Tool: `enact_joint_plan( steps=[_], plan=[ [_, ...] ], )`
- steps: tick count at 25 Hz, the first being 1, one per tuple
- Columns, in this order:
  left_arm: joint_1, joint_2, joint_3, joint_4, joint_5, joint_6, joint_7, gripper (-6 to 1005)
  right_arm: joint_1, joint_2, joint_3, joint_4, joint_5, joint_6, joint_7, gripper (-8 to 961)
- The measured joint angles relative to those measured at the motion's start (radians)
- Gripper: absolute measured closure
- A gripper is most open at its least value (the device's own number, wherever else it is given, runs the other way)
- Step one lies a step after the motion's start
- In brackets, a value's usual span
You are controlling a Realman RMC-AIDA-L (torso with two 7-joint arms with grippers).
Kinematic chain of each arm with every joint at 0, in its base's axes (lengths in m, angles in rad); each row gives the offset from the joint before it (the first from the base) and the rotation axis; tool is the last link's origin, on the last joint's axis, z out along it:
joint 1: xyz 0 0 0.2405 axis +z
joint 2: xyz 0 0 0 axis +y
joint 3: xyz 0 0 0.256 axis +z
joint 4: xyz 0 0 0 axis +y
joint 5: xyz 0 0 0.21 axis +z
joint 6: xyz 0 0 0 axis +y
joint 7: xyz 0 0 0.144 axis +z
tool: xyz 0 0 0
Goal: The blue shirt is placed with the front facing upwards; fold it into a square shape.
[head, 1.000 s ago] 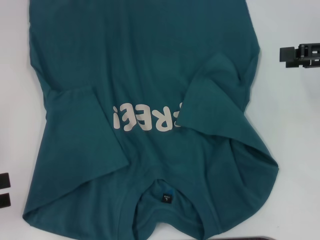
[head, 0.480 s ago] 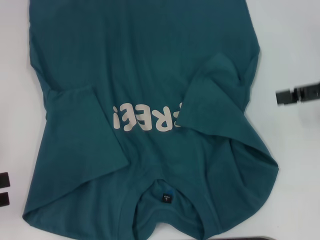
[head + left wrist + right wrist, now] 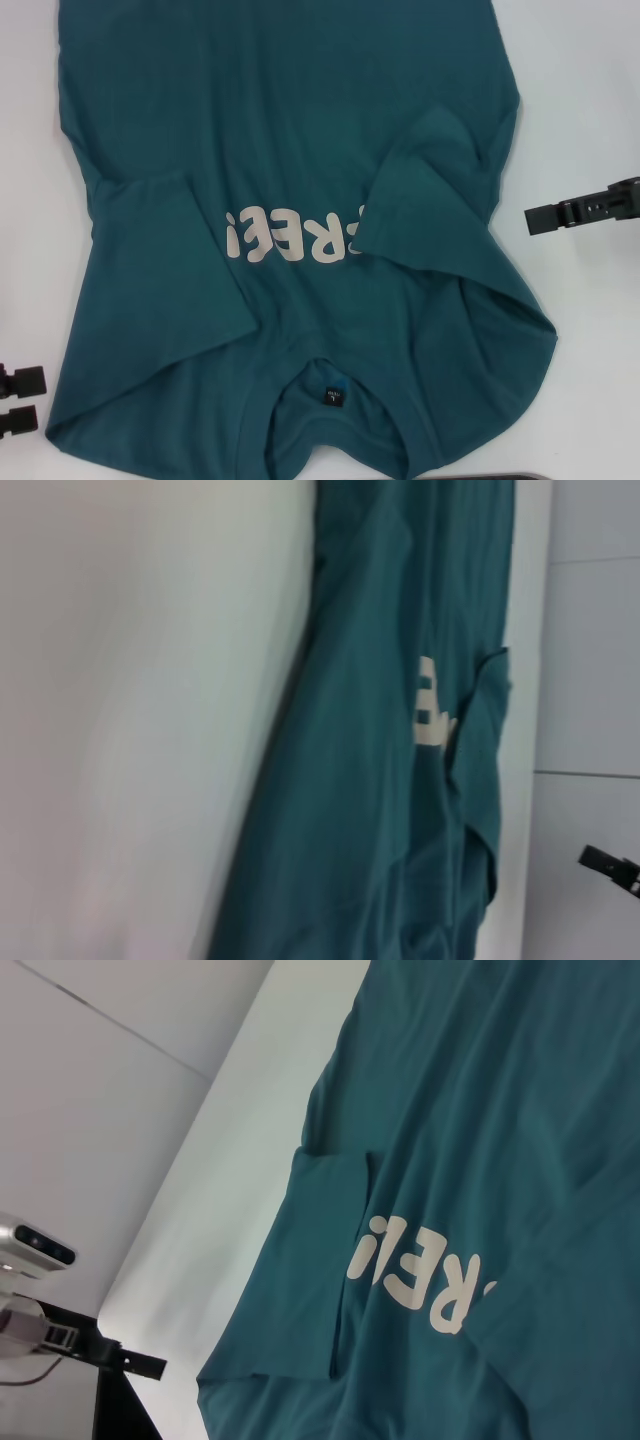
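Blue shirt (image 3: 300, 150) hem cut off; tools (image 3: 20, 400): left parted, right state unclear

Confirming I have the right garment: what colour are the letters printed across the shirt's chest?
Cream-white letters on the dark teal-blue shirt, clearest in the head view.

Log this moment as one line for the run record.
blue shirt: flat, front up, both sleeves folded inward | left pincer: open, off shirt's left edge | right pincer: beside right edge, touching nothing

White table (image 3: 585, 90), blue shirt (image 3: 290, 120) spread flat, both sleeves folded inward
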Motion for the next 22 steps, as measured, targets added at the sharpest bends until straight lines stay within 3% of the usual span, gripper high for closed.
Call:
enact_joint_plan(
  steps=[22],
  plan=[
    [-0.001,-0.008,-0.002,-0.006,0.060,-0.070,0.158,199,0.022,0.006,0.007,0.000,0.005,0.013,0.007,73]
  ],
)
